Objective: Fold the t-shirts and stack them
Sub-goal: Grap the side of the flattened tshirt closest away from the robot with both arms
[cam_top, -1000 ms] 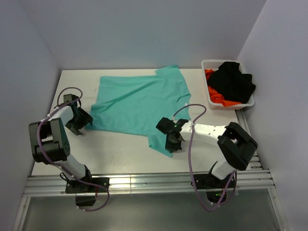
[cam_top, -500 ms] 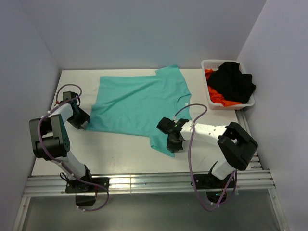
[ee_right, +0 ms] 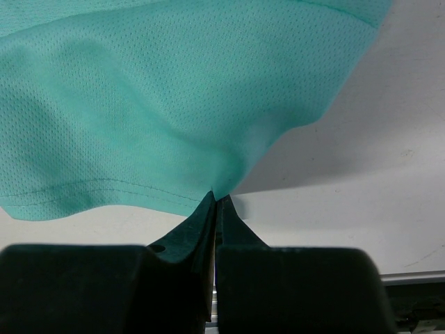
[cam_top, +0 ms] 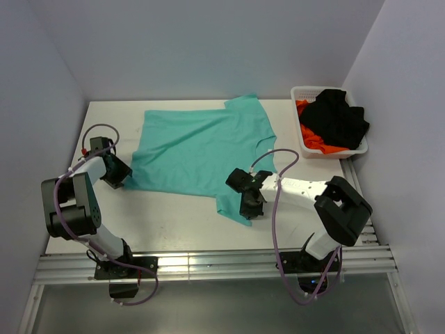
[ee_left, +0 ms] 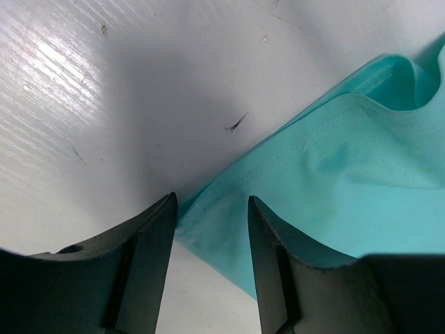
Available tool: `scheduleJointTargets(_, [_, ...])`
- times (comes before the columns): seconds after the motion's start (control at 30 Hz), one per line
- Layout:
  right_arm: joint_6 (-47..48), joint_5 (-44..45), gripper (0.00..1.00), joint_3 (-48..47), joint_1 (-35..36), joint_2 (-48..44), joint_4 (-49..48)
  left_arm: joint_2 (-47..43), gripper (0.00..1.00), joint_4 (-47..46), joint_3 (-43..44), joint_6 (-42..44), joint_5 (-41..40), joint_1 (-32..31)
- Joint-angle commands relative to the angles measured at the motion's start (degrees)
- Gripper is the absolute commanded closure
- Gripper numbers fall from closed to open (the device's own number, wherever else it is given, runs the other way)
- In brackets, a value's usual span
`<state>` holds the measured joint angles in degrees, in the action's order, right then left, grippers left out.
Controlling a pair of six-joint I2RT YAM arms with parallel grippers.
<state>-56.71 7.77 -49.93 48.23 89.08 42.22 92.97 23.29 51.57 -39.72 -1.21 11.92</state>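
Note:
A teal-green t-shirt (cam_top: 198, 146) lies spread on the white table (cam_top: 174, 223), with one sleeve reaching toward the near side. My left gripper (cam_top: 119, 175) sits at the shirt's near-left corner. In the left wrist view the gripper (ee_left: 212, 207) is open, and the teal corner (ee_left: 327, 167) lies on the table between its fingers (ee_left: 154, 240). My right gripper (cam_top: 248, 204) is shut on the near sleeve's hem. In the right wrist view its tips (ee_right: 217, 200) pinch the teal cloth (ee_right: 160, 104) and lift it slightly. Black (cam_top: 339, 117) and orange-red (cam_top: 313, 141) t-shirts are bunched in the basket.
A white slotted basket (cam_top: 316, 88) stands at the table's back right corner. Grey walls close in the left, back and right sides. A metal rail (cam_top: 208, 263) runs along the near edge by the arm bases.
My left gripper has stayed at the shirt's near-left corner, and its jaws have narrowed. The right gripper stays shut on the sleeve hem in the same place.

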Motion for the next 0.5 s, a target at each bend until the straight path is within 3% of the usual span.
scheduleJointTargets(0.0, [-0.4, 1.8, 1.00, -1.7, -0.3, 0.5, 0.6, 1.2, 0.48, 3.3, -3.1, 0.6, 2.6, -0.4])
scheduleJointTargets(0.17, [-0.9, 1.5, 1.00, -1.0, -0.3, 0.2, 0.2, 2.1, 0.56, 3.3, -3.0, 1.0, 2.0, -0.7])
scheduleJointTargets(0.27, [-1.1, 1.6, 1.00, -0.7, -0.3, 0.0, 0.2, 2.7, 0.73, 3.2, -2.7, 1.2, 2.2, -0.7])
scheduleJointTargets(0.3, [-1.0, 1.7, 1.00, -0.7, -0.3, -0.2, 0.2, 2.8, 0.89, 3.3, -2.6, 1.2, 2.1, -0.8])
scheduleJointTargets(0.33, [-1.1, 1.7, 1.00, -0.5, -0.3, -0.4, 0.2, 3.0, 0.96, 3.4, -2.4, 1.2, 2.0, -0.8])
scheduleJointTargets(0.47, [-0.9, 2.2, 1.00, -1.0, -0.3, -1.1, 0.7, 2.0, 1.00, 4.7, -1.6, 1.7, 2.3, -0.9])
